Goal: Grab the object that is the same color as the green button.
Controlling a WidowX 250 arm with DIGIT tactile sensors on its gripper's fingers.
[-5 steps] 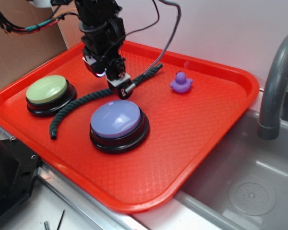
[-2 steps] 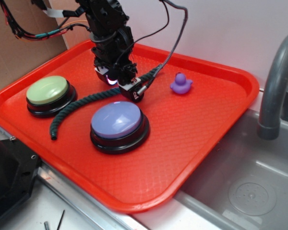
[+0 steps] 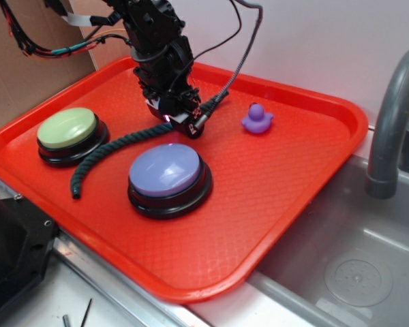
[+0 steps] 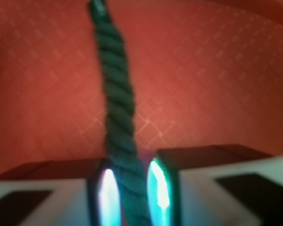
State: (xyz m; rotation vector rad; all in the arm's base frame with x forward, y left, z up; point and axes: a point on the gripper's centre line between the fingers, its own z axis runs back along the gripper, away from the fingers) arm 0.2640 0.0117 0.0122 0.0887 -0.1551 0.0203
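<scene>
Dark green twisted rope [image 3: 116, 145], long and limp, lies in a loose wave across the red plastic tray [image 3: 279, 184], and the black pincer [image 3: 184, 121] is down on it partway along its length, toward the far end. From the wrist view the rope [image 4: 119, 117] runs straight up between the two dark fingers [image 4: 61, 188], which sit narrow on either side of it, their lit inner faces right against the strands, so the pincer looks clamped on the rope; I cannot tell whether the rope is lifted off the tray at that spot. From the pincer one stretch trails toward the near-left corner of the tray, curving between the two big buttons, and a short stretch pokes out on the other side toward the back rim. The pale yellow-green domed push button on its black base [image 3: 68, 131] sits well off to the pincer's left, close to the rope's curve. The purple-topped button of the same build [image 3: 168, 173] is just in front of the pincer. A small purple toy duck [image 3: 258, 118] stands apart to the right. Beyond the tray's right edge is a grey sink [image 3: 347, 266] with a grey faucet [image 3: 394, 116].
</scene>
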